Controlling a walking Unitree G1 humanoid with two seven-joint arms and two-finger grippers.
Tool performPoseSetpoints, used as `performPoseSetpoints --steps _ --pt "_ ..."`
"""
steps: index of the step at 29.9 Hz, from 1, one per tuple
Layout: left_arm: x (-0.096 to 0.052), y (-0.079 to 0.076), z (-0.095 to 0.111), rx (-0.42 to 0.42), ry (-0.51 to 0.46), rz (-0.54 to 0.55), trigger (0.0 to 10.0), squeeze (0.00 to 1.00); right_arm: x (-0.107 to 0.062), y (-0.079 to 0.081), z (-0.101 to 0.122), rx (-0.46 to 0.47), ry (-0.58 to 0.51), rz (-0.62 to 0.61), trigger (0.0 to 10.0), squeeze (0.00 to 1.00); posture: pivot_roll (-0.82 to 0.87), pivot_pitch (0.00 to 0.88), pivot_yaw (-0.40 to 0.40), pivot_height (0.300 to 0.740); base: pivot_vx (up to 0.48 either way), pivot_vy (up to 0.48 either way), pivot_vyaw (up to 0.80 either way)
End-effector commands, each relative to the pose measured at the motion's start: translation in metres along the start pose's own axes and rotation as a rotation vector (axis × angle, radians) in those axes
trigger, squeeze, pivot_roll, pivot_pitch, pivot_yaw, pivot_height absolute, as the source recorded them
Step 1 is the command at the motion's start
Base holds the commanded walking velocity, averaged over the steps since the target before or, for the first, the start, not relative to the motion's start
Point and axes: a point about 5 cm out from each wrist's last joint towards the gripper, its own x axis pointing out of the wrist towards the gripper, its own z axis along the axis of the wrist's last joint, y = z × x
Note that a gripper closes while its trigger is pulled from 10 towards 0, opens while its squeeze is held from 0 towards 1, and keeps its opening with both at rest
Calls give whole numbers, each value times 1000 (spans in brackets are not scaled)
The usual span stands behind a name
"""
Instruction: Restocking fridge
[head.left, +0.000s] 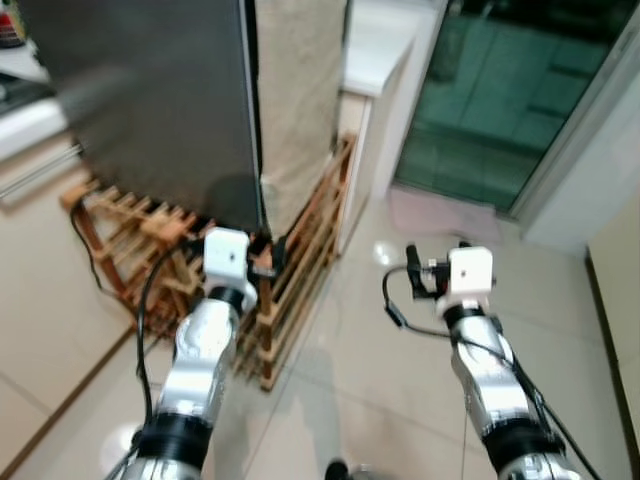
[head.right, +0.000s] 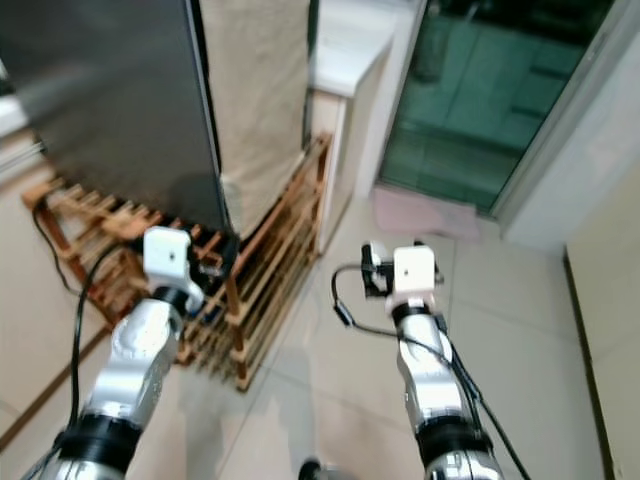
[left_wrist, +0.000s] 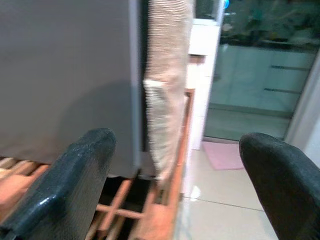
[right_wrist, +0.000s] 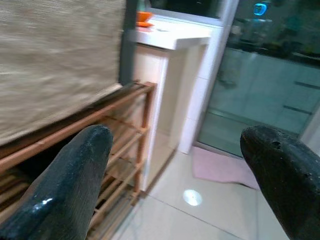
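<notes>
The fridge (head.left: 150, 100) stands ahead on my left as a tall dark grey slab with its door closed. My left gripper (head.left: 264, 256) is held out low in front of its lower corner. In the left wrist view the left gripper (left_wrist: 177, 150) is open, its two black fingers (left_wrist: 75, 175) wide apart with nothing between them. My right gripper (head.left: 418, 270) hovers over the tiled floor further right. It is also open and empty in the right wrist view (right_wrist: 175, 150).
A beige woven cloth (head.left: 300, 100) hangs down beside the fridge. A low wooden slatted rack (head.left: 300, 270) runs under and around the fridge base. A white counter unit (head.left: 385, 50) stands behind, then a glass sliding door (head.left: 500, 90) with a pink mat (head.left: 440, 215). Pale floor tiles (head.left: 380, 380) lie ahead on the right.
</notes>
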Motion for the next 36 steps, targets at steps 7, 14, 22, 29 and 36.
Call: performPoseSetpoints --steps 7,14,22,29,36 --pt "3 2 27 20 -81 -8 10000 0 2 -12 24 -8 -83 -47 10000 0 -26 0 -47 740 0 0 0" --pt "-9 18 46 81 -91 -31 10000 0 -36 -21 23 -4 -34 -5 10000 0 -24 0 -37 740 0 0 0" --pt "-30 11 46 31 -75 -124 10000 0 -60 -24 27 -6 2 -2 10000 0 -38 0 -17 740 0 0 0" --pt "-25 0 52 5 -117 -122 10000 0 -51 -34 16 21 34 -58 10000 0 -36 0 -19 740 119 0 0" --pt "-24 -3 59 -17 -145 -132 10000 0 -46 -37 20 10 25 -76 10000 0 -40 0 -21 740 480 0 0"
